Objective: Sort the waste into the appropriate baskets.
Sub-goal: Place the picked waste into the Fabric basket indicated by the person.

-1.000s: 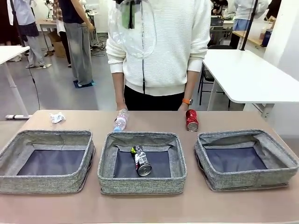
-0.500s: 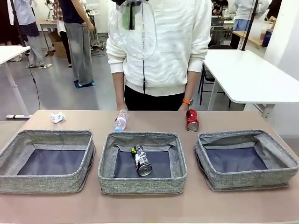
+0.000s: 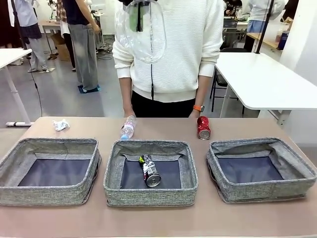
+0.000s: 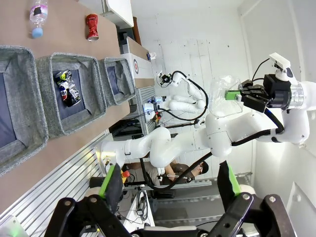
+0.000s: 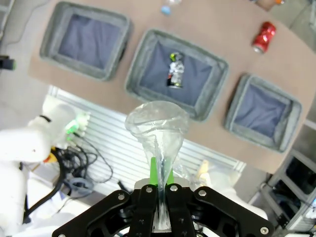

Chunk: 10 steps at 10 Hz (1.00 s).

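Front view: finds black-silver can point(image 3: 149, 171) lying in middle basket point(image 3: 150, 196); beyond it on the bench point(image 3: 163, 220), blue-capped bottle point(image 3: 128, 127), red can point(image 3: 203, 127), paper wad point(image 3: 60, 124). Left wrist view: holds left pincer point(image 4: 167, 181) wide, nothing in it. Right wrist view: grips crushed clear plastic point(image 5: 157, 126) in right pincer point(image 5: 159, 170), high above the bench.

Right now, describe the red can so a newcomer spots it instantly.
Find the table with three grey baskets in a row. Beyond the gap between the middle basket and right basket, toward the person, lies the red can. Unlike the black-silver can inside the middle basket, it is red and on bare tabletop.
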Motion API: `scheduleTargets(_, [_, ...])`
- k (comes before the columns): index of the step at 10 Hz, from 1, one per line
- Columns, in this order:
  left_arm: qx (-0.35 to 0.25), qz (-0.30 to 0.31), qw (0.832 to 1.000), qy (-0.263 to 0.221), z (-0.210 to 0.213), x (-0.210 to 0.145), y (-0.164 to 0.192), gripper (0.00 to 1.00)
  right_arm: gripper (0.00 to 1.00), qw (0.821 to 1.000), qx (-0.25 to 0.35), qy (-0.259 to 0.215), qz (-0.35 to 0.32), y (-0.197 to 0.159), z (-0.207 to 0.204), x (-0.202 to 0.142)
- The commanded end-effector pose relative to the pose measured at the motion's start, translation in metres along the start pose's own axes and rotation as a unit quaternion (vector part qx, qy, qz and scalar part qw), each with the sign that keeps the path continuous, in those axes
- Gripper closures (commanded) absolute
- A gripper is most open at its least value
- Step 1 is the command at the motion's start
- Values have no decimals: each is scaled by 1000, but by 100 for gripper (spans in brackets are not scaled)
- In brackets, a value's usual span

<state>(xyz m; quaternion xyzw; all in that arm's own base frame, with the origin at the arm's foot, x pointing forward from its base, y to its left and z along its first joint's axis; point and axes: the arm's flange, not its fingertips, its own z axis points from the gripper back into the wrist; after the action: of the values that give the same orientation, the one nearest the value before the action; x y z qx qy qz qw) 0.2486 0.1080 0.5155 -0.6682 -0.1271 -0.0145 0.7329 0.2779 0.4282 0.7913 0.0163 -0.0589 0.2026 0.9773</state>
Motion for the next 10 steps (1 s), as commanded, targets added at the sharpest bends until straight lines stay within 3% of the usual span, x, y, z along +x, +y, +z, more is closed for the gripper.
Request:
scheduleTargets(1, [-10,-9,1000,0,0,0,-2,0,99,1000,-3,-1,8,0,-1,-1])
scheduleTargets(10, [-10,-9,1000,0,0,0,-2,0,99,1000,-3,-1,8,0,-1,-1])
